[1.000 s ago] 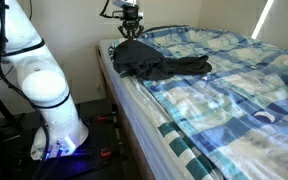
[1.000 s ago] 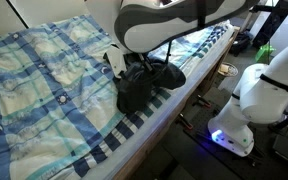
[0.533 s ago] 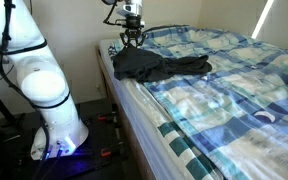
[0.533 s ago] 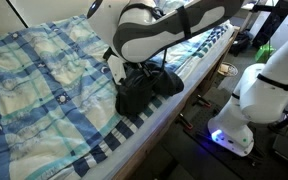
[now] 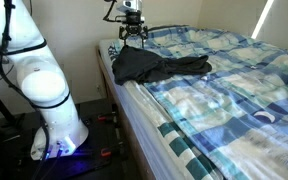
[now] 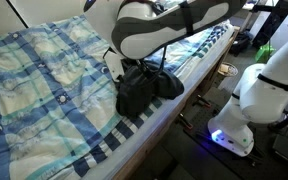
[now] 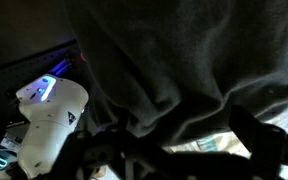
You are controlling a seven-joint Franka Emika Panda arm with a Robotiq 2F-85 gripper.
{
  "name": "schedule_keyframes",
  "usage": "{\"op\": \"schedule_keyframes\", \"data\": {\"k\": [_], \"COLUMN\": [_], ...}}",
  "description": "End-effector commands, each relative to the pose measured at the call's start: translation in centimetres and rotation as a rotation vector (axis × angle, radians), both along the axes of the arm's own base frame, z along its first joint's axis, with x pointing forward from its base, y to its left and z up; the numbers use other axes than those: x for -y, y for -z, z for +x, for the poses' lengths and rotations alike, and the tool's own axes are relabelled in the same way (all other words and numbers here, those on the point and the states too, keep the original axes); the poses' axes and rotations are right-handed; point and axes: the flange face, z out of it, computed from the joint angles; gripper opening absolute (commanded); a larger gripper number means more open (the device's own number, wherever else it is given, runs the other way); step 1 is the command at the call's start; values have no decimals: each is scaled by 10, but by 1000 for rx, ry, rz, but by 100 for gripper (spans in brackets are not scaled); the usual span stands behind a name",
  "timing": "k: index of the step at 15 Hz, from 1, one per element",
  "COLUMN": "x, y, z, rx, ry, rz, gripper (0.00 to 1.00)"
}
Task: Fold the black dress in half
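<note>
One crumpled black cloth dress [image 5: 164, 66], blue checked bed [image 5: 234, 72]; claw [image 5: 132, 38] wide open: raise your hem clear, carry straight across.

Gripper [image 5: 131, 36] small but open; robot arm [image 6: 169, 25] covers it in an exterior view. Dress [image 7: 184, 60] blurry & cropped, wrist cam.

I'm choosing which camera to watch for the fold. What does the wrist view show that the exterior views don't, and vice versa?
Only the wrist view: the black dress close up, its creases filling the frame. Only the exterior views: the whole checked bedspread, the dress's outline near its edge, and how the pincer sits over it. Both: the dress and the robot's white base with blue light.
</note>
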Motion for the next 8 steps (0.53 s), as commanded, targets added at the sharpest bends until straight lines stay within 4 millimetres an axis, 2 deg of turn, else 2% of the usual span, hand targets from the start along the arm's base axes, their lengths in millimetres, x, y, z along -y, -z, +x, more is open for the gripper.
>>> {"op": "schedule_keyframes", "data": {"k": [1,4,5,8], "x": [-9,-15,-15,-17], "y": [-43,-65,-51,-62], "z": [-12,-11,-10,-11], "rx": [85,150,113,136], "ry": [-25,-38,-43,-47], "rz": [2,19,19,26], "gripper": [100,100,100,100]}}
